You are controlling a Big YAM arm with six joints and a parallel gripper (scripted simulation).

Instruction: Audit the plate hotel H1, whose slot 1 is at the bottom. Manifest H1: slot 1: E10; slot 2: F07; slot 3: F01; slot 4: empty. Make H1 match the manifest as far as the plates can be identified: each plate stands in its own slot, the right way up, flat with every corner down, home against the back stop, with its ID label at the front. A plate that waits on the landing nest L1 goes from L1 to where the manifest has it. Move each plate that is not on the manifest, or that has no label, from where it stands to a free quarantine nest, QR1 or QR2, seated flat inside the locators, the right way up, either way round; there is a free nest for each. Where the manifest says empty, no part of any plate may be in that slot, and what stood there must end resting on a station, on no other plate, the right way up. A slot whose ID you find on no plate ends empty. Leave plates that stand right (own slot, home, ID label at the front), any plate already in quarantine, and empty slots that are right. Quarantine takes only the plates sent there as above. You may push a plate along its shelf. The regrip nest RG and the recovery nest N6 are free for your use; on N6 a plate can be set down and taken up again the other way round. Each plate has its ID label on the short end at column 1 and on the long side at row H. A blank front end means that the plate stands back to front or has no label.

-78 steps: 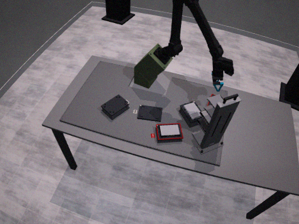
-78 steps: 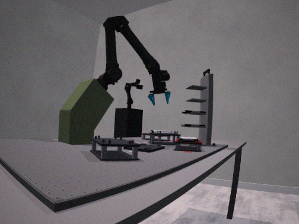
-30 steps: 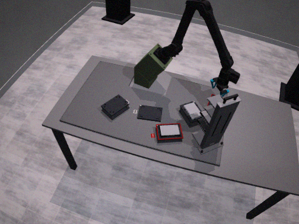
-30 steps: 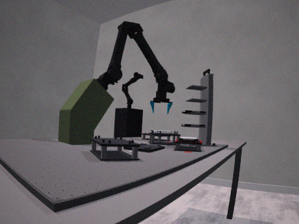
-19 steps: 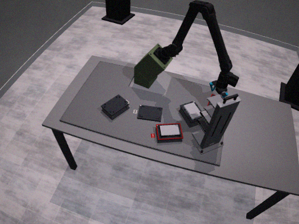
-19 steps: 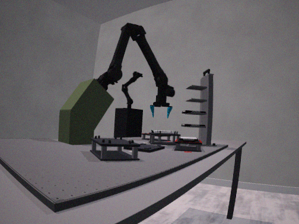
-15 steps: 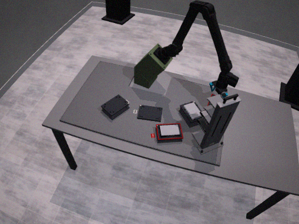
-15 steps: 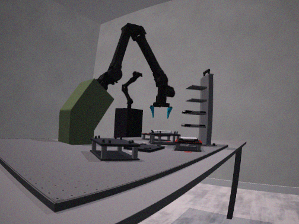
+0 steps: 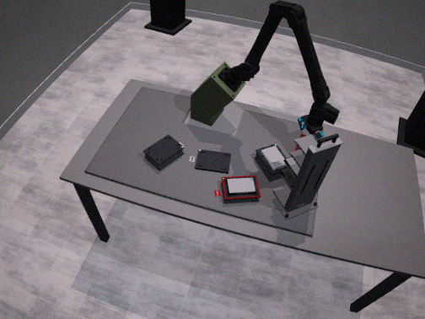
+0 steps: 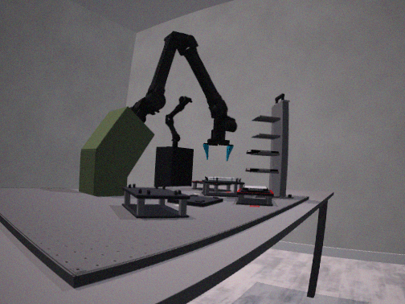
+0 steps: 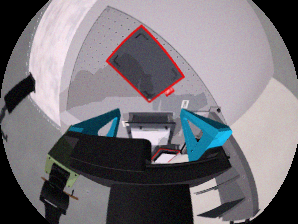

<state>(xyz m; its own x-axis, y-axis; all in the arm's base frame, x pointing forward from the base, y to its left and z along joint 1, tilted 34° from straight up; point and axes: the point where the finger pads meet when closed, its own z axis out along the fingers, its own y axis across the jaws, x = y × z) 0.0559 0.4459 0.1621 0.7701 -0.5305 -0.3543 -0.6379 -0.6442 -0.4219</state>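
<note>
End effector (image 10: pixel 218 152), black with blue fingertips: spread fully wide, holding nothing, hanging right of centre beside tall grey plate hotel (image 10: pixel 280 141). Pale well plate (image 9: pixel 273 156): on raised dark nest, centre-right on grey tabletop (image 9: pixel 363 219), just left of hotel. Advice: descend squarely over plate, fingers straddling evenly before closing.
</note>
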